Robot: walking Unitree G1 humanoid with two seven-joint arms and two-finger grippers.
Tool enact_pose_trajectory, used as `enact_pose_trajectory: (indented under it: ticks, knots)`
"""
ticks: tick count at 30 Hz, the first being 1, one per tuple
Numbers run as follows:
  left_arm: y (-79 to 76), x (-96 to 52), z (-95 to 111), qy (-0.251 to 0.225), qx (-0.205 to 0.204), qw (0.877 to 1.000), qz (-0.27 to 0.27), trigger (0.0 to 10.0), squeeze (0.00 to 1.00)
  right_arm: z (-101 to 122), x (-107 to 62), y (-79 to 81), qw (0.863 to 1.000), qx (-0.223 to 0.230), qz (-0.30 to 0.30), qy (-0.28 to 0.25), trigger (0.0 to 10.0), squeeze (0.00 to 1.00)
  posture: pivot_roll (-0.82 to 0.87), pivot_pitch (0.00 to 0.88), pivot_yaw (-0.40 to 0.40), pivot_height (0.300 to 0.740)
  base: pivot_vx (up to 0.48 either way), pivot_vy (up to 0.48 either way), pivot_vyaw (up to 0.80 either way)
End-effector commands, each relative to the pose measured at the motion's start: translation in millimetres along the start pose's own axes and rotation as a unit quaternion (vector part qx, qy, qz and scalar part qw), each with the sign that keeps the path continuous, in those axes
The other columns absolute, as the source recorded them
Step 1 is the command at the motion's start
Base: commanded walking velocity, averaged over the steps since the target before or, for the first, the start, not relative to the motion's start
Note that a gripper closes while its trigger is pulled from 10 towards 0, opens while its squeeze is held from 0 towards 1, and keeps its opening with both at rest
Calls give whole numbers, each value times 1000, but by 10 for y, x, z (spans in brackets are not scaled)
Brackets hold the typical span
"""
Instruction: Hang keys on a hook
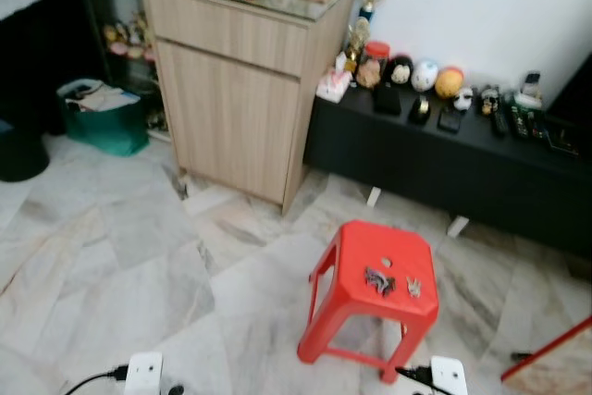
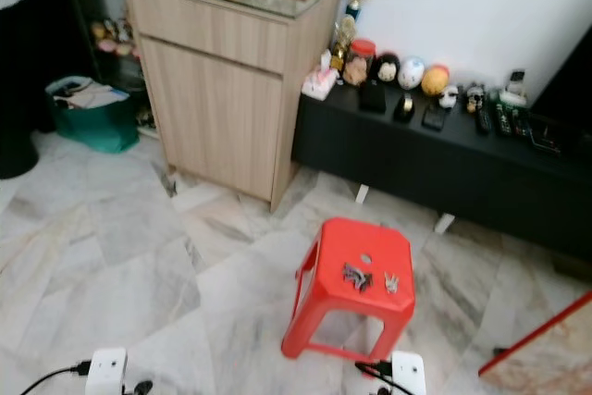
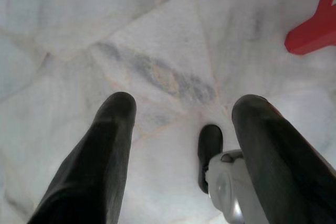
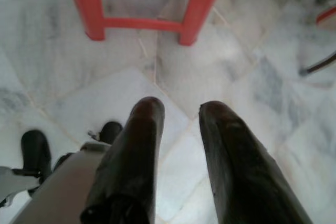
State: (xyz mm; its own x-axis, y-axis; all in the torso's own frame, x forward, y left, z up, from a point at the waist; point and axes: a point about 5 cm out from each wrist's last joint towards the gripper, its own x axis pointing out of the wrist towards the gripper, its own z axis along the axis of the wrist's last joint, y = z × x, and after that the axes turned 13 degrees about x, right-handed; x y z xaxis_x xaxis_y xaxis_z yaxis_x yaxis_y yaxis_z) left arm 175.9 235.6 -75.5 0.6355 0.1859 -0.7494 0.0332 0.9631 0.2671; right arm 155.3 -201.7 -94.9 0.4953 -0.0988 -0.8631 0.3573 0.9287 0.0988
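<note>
Left claw (image 3: 181, 124) (fingers spread) points floorward.

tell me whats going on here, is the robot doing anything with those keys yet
Not yet. The keys lie untouched on the red stool, which stands on the marble floor before the robot. Both arms hang low: the left gripper and right gripper point at the floor, fingers open and holding nothing. I can't make out a hook.

Keys (image 1: 379, 280) on red stool (image 1: 356, 245)
</note>
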Motion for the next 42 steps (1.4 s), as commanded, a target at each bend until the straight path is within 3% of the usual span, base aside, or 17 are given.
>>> enact_pose_trajectory:
  ticks: [1, 25, 28, 42]
  knots:
    - [-49, -13, -37, 1, 5, 1000, -8, 10000, 0, 2, -5, -29, 1000, 15, 0, -5, 10000, 0, 136, 0, -136, 740, 0, 0, 0]
    - [-83, -38, -107, 5, 24, 999, -21, 10000, 0, -34, -19, -71, 1000, 20, 12, -6, 10000, 0, 137, 0, -151, 740, 0, 0, 0]
    - [-77, -40, -113, 5, 24, 999, -22, 10000, 0, -50, -22, -81, 999, 52, -1, -12, 10000, 0, 129, 0, -142, 740, 0, 0, 0]
    - [-77, -42, -122, 7, 23, 999, -23, 10000, 0, -55, -23, -83, 998, 58, -4, -14, 10000, 0, 130, 0, -141, 740, 279, 0, 0]
